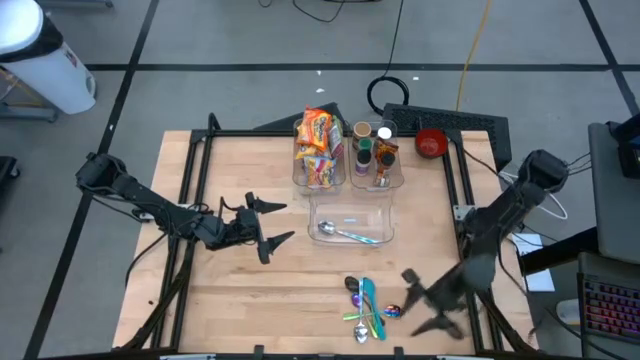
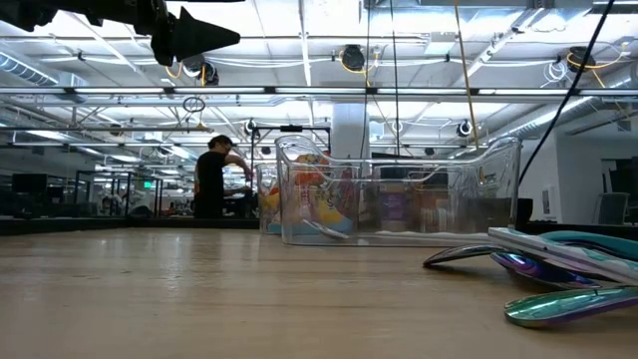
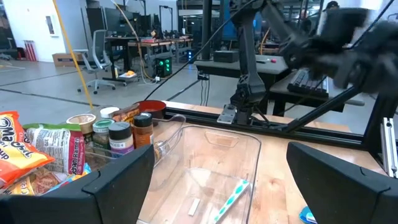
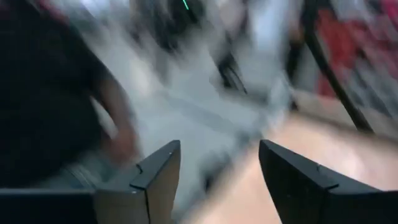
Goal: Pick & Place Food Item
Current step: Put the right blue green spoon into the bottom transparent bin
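Orange snack bags [image 1: 318,150] stand in a clear bin at the table's far middle, also seen in the left wrist view [image 3: 25,155]. Beside it, a second clear bin holds jars [image 1: 375,150]. A clear tray [image 1: 352,205] in front of them holds a spoon [image 1: 345,235]. My left gripper [image 1: 272,224] hovers open left of the tray, pointing level toward it [image 3: 221,152]. My right gripper [image 1: 420,303] is open above the near right of the table, beside loose spoons [image 1: 365,305]. The right wrist view is blurred, with nothing between the right gripper's [image 4: 219,149] fingers.
A red bowl [image 1: 431,143] sits at the far right by a dark keyboard [image 1: 450,122]. Black frame rails [image 1: 190,180] run along the table's left and right sides. Bare wood lies at the near left [image 1: 270,300]. A person [image 2: 212,178] stands far off in the room.
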Controlling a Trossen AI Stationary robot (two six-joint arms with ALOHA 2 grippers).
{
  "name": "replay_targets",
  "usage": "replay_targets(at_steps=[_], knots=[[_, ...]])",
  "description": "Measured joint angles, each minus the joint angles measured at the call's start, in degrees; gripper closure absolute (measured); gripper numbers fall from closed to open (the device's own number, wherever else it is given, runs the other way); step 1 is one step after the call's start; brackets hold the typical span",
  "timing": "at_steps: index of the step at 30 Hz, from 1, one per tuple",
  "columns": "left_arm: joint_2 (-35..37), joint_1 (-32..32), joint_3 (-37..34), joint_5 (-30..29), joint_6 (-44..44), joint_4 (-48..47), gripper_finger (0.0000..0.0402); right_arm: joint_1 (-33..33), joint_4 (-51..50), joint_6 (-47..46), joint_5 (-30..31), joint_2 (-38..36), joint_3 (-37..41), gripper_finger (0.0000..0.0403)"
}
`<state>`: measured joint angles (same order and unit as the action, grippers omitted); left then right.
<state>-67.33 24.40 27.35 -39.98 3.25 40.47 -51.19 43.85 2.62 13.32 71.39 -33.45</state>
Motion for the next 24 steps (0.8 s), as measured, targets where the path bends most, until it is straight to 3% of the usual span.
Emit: replay_targets(at_steps=[4, 6, 8, 16, 24], knots=[[0.0, -0.02, 0.0, 0.0, 0.0, 0.0, 0.0027, 0.34, -36.09, -15.72, 13.75, 4.57, -13.39, 0.0172], [0.0, 0.0, 0.0, -0.01, 0.0, 0.0, 0.0027, 1.85, -51.22, -27.98, 16.06, 7.8, -18.67, 0.0165], [0.0, 0.0, 0.0, -0.01, 0.0, 0.0, 0.0027, 3.46, -59.94, -37.59, 16.33, 10.86, -21.32, 0.0164], [0.0, -0.02, 0.0, -0.01, 0.0, 0.0, 0.0027, 12.03, -60.6, -52.55, -0.49, 21.03, -21.8, 0.0185], [0.0, -0.02, 0.0, -0.01, 0.0, 0.0, 0.0027, 14.44, -56.55, -57.3, -5.97, 25.96, -21.8, 0.0199]])
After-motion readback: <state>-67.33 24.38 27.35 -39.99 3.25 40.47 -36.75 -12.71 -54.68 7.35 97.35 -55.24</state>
